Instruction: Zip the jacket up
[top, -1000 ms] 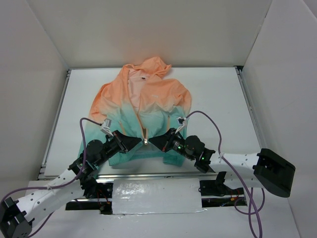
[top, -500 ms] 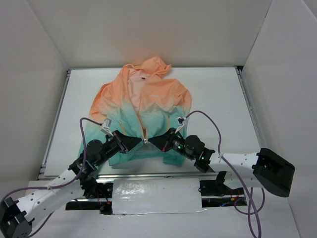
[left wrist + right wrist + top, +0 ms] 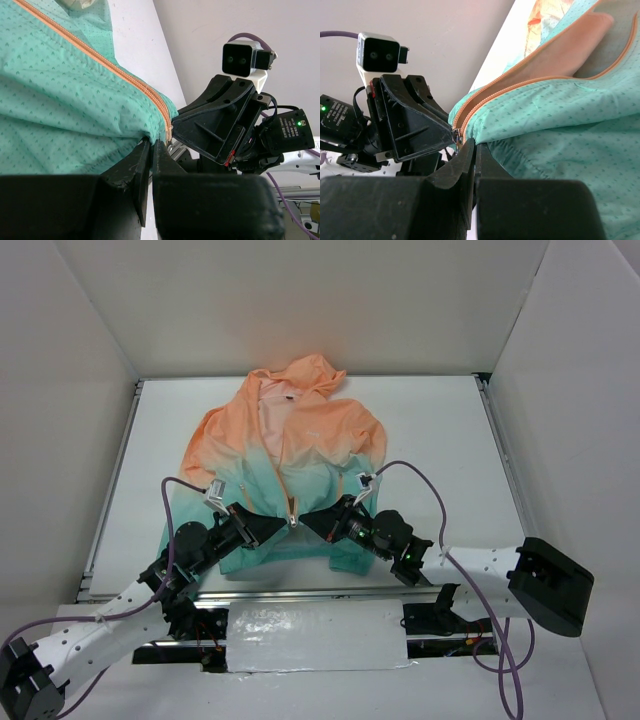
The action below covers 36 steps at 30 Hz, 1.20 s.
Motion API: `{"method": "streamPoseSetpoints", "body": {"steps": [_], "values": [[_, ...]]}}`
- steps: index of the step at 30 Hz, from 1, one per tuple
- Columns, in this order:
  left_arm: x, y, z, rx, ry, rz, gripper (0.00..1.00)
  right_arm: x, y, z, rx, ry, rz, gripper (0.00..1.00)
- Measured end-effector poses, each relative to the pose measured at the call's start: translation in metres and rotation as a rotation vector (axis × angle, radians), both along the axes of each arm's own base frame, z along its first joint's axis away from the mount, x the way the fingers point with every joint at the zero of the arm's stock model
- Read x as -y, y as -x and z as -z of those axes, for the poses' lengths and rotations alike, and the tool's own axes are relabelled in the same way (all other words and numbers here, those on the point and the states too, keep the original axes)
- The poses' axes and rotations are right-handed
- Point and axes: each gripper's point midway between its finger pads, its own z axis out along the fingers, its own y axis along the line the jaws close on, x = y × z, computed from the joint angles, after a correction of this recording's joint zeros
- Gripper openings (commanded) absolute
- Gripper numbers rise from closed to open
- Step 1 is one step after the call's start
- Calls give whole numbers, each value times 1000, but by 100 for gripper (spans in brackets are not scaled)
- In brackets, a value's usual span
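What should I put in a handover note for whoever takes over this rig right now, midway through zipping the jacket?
Left gripper: shut on the jacket's bottom edge, left of the zipper.
Right gripper: shut on the bottom edge just right of the zipper.
Jacket: spread on the table, front hem held up, hood away from the arms.
Done: both sides look joined at the slider, which sits at the bottom.
Left: pull the slider up; the front is open above it.

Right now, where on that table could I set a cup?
Roomiest: white table between the thin peach-to-teal hooded jacket and the right wall. Narrower strip: left of it. Crowded in front: left gripper and right gripper pinch the hem.
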Motion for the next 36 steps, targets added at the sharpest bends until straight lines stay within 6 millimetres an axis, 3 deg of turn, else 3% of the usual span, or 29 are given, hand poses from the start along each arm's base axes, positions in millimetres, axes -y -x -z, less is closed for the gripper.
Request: {"method": "streamPoseSetpoints", "body": {"steps": [22, 36], "values": [[-2, -1, -5, 3, -2, -12, 0, 5, 5, 10, -11, -5, -6, 0], [-1, -3, -4, -2, -6, -12, 0, 6, 8, 2, 9, -24, -18, 0]]}}
